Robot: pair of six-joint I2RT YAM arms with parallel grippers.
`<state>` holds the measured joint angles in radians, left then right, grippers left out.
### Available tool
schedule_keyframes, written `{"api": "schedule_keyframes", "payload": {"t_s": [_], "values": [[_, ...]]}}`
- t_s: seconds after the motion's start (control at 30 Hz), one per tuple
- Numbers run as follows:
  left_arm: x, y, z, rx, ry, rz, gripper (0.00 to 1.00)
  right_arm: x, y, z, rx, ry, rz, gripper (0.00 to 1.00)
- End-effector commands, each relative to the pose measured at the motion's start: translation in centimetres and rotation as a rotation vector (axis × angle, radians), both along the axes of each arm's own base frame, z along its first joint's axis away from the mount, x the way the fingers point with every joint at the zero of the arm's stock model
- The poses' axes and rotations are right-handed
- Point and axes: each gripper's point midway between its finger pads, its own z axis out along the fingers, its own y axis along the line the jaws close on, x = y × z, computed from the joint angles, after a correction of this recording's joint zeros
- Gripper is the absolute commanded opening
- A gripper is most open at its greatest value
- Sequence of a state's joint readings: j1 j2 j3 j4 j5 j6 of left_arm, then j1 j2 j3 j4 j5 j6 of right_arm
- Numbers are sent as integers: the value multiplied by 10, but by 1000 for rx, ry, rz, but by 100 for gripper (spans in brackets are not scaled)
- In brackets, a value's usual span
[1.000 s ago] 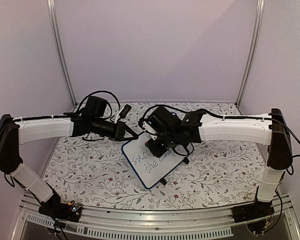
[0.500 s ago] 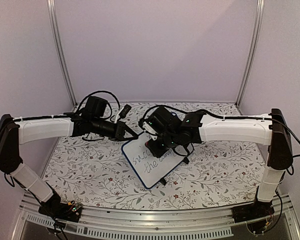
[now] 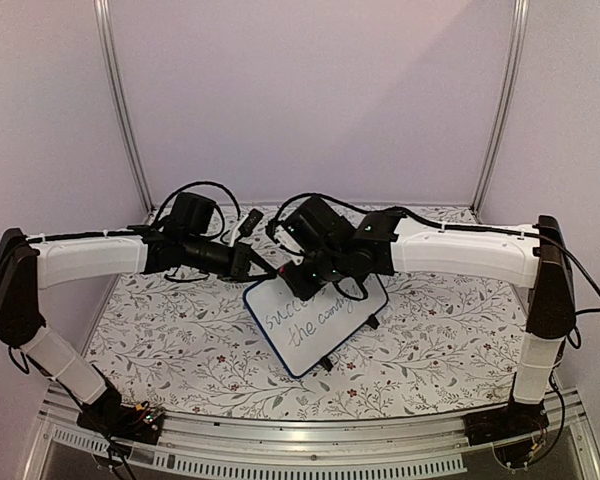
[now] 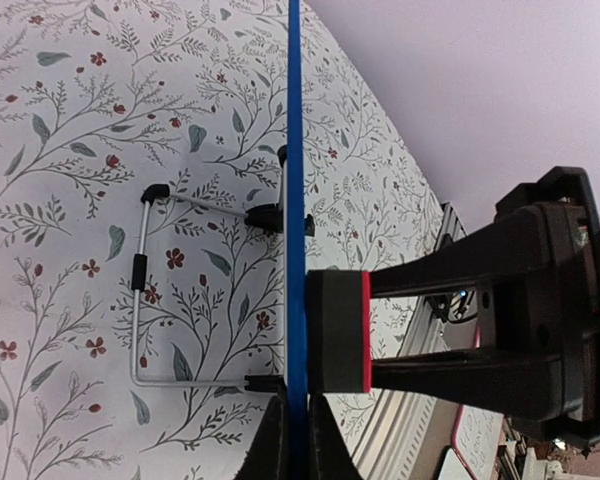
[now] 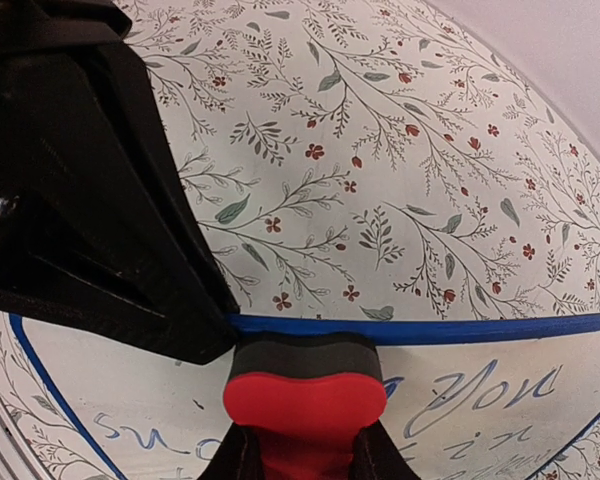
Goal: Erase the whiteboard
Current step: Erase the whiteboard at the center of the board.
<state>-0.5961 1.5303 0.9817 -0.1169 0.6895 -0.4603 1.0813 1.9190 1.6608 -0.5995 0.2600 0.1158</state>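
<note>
The whiteboard (image 3: 315, 335) leans tilted on its wire stand (image 4: 138, 300) in the middle of the table, blue handwriting across its face (image 5: 500, 395). My left gripper (image 3: 252, 266) is shut on the board's dark-blue frame (image 4: 294, 150) at the top left corner; the left wrist view shows that frame edge-on between the jaws (image 4: 294, 420). My right gripper (image 3: 302, 283) is shut on a red eraser (image 5: 305, 385), whose dark felt face presses on the board just under the top edge. Seen from the side, the eraser (image 4: 337, 332) touches the board.
A floral cloth (image 3: 430, 340) covers the table. An aluminium rail (image 3: 310, 455) runs along the near edge, and two metal posts (image 3: 120, 110) stand against the back walls. Cables (image 3: 205, 190) loop behind the left wrist.
My right gripper has slid the eraser left and up along the board, toward the corner held by my left gripper, uncovering writing to the right. The left arm and the board have stayed still.
</note>
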Motion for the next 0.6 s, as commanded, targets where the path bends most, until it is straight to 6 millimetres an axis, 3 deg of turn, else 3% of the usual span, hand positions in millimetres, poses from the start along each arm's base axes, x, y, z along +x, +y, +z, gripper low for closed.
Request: {"api": "schedule_keyframes", "payload": {"t_s": [0.0,0.17,0.3,0.57], "values": [[-7,-6,4,-18,-24,-42,0,-4,-14,-25,-51,39,-5,19],[-7,-6,4,-21,-21,-46,0,-16,-31,-44,-79,84,-13,19],[-7,-6,5,-22,-22,-45,0,-21,-40,-48,-83,96,-25,19],[-8,-6,4,-23,-21,-48,0,-11,-29,-30,-50,59,-24,19]]}}
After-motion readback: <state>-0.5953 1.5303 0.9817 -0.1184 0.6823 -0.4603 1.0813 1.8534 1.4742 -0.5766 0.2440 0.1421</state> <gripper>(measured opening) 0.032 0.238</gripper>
